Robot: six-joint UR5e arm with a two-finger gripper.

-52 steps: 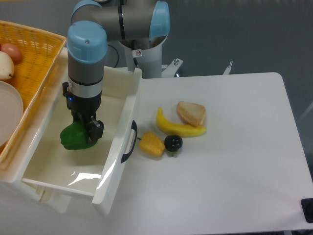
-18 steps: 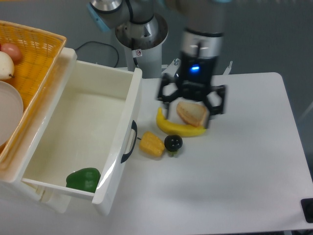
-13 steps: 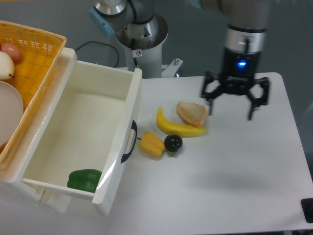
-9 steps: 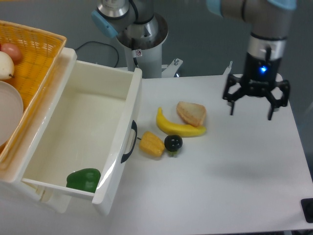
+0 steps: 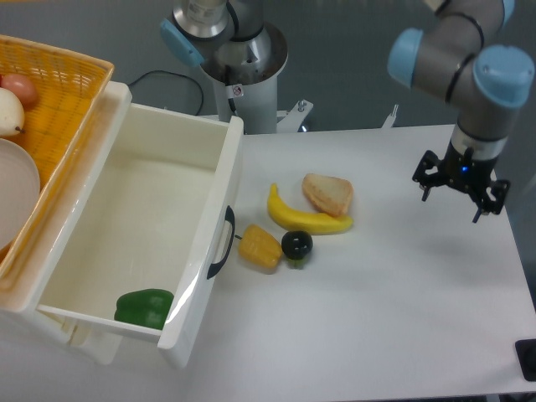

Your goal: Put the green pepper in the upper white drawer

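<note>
Camera view from above the table: the green pepper (image 5: 145, 306) is seen lying inside the upper white drawer (image 5: 209, 216), in its near corner against the front panel. The gripper (image 5: 459, 188) is held well apart from it, above the right side of the table (image 5: 394, 310), with fingers spread and nothing grasped. Placement is judged complete; the retreat is best made high and clear of the bread (image 5: 327, 194), banana (image 5: 306, 218) and black fruit (image 5: 296, 244).

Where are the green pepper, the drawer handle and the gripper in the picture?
green pepper (image 5: 144, 307), fixed camera, top of its body.
drawer handle (image 5: 220, 243), fixed camera, middle of the dark curve.
gripper (image 5: 459, 197), fixed camera, midway between fingertips.
</note>
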